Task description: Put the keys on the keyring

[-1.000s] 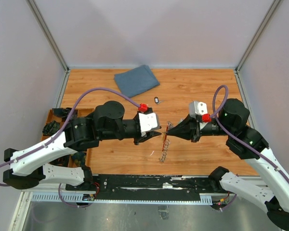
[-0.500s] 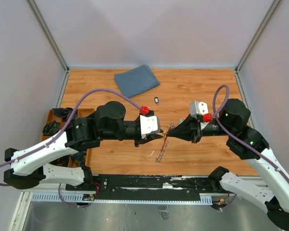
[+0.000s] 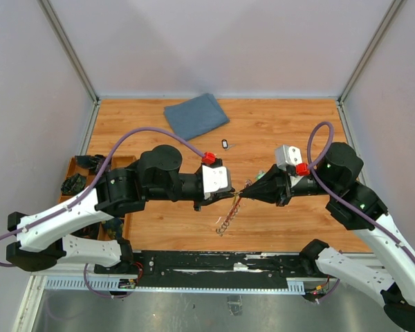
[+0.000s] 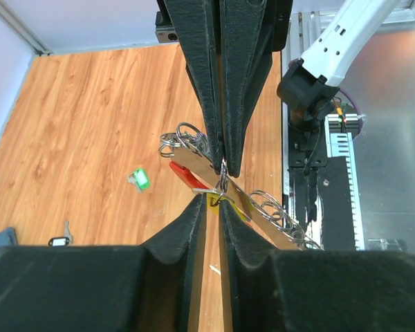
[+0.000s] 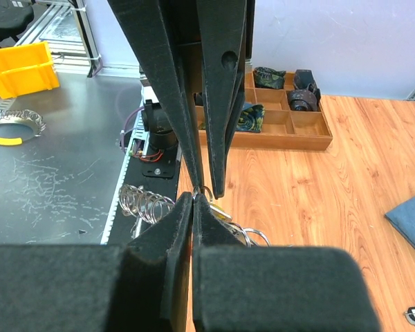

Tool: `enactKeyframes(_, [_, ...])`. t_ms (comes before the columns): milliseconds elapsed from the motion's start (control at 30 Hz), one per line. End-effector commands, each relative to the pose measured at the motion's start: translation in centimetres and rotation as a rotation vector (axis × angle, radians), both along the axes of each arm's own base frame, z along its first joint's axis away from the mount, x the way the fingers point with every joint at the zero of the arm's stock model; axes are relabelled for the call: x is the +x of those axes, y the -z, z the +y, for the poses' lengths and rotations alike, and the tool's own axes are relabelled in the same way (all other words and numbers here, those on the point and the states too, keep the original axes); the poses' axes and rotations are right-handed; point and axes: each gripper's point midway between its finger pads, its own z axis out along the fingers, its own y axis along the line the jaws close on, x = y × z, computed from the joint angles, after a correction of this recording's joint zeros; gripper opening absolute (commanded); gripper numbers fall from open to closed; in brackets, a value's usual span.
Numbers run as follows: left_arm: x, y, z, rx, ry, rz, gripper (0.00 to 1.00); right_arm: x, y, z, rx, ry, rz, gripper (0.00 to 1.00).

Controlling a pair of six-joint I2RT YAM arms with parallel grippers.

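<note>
My left gripper (image 3: 233, 196) and right gripper (image 3: 244, 195) meet tip to tip above the table's middle. The left gripper (image 4: 211, 201) is still slightly open at the keyring. The right gripper (image 5: 194, 200) is shut on the keyring; its red loop (image 4: 182, 173) and silvery chain (image 3: 224, 222) hang between and below the tips. The chain also shows in the right wrist view (image 5: 142, 202). A small key with a dark head (image 3: 225, 144) lies on the wood near the cloth. No clearly blue key shows.
A blue cloth (image 3: 196, 115) lies at the back of the table. A wooden organiser tray (image 3: 78, 181) with dark parts sits at the left edge. A small green-headed key (image 4: 140, 180) lies on the wood.
Both grippers have barely moved and stay tip to tip. The hanging chain has swung left and slightly down.
</note>
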Motion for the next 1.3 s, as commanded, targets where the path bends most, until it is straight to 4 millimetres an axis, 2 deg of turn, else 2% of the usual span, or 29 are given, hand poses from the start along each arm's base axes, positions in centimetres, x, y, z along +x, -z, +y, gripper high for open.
enactKeyframes(0, [-0.3, -0.5, -0.5, -0.022, 0.026, -0.012, 0.15, -1.1, -2.7, -0.3, 0.070, -0.031, -0.068, 0.00])
enactKeyframes(133, [-0.4, -0.4, -0.5, -0.019, 0.030, -0.010, 0.07, -1.0, -2.8, -0.3, 0.072, -0.024, -0.072, 0.00])
enactKeyframes(333, [-0.4, -0.3, -0.5, -0.019, 0.029, -0.007, 0.01, -1.0, -3.0, -0.4, 0.080, -0.015, -0.077, 0.00])
enactKeyframes(900, [-0.6, 0.5, -1.1, -0.011, 0.043, 0.013, 0.01, -0.7, -4.3, -0.5, 0.133, 0.019, -0.100, 0.00])
enactKeyframes(1267, [-0.9, -1.1, -1.4, -0.075, 0.062, 0.011, 0.01, 0.1, -3.5, -0.2, 0.123, 0.040, -0.084, 0.00])
